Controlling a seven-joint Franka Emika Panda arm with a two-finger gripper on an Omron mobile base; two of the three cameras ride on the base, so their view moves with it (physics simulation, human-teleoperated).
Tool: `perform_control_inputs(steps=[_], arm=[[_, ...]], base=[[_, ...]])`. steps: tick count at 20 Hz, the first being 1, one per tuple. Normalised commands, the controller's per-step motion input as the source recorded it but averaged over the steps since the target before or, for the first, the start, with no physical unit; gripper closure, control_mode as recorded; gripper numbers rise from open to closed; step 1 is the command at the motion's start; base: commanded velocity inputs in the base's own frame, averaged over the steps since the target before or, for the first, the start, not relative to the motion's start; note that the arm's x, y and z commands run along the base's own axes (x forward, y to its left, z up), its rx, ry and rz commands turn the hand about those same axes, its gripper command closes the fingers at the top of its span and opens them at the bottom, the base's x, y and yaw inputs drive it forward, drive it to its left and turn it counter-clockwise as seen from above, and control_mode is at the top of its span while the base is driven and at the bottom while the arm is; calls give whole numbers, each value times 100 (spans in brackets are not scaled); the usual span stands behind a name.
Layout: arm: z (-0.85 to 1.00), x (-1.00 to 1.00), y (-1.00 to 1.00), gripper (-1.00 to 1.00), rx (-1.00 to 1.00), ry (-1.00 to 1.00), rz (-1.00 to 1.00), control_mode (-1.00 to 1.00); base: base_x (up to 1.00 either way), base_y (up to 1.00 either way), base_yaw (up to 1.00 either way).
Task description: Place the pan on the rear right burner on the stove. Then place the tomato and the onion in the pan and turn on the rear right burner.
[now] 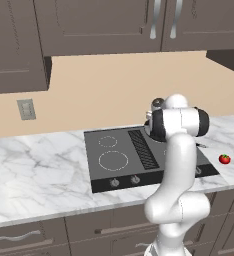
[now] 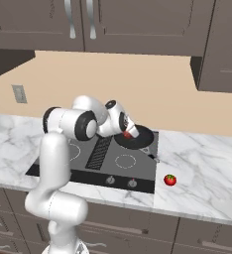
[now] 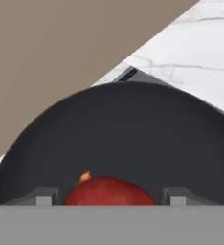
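Observation:
The black pan [image 2: 142, 141] [image 3: 123, 134] sits at the rear right of the stove [image 2: 90, 169] [image 1: 101, 175], covering the rear right burner. My gripper [image 2: 129, 134] [image 3: 111, 195] reaches down over the pan's near side. The dark red onion [image 3: 109, 190] [image 2: 127, 134] fills the gap between the two fingertips [image 3: 46, 195], just above the pan's floor, and the gripper is shut on it. The bright red tomato [image 2: 170, 180] [image 1: 224, 159] lies on the marble counter to the right of the stove, apart from the arm.
Small knobs [image 2: 110, 180] [image 1: 114, 183] line the stove's front edge, beside a black centre vent grille [image 1: 143, 149]. The front right ring [image 2: 125, 160] is bare. Marble counter [image 2: 207, 173] stretches right of the stove. A beige wall and dark cabinets stand behind.

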Motion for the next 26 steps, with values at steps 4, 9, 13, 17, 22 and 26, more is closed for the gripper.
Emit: perform_control_inputs(steps=[4,9,13,17,22,26], arm=[[-36,15,8,100,0,3,0,-100],[-36,15,5,100,0,3,0,-100],[-33,15,4,100,0,2,0,-100],[-10,5,3,-100,0,3,1,-100],[25,-19,-8,-100,2,0,3,-100],[51,-28,-13,-100,0,0,0,-100]], base=[[0,0,0],[0,0,0],[0,0,0],[0,0,0],[0,0,0],[0,0,0]])
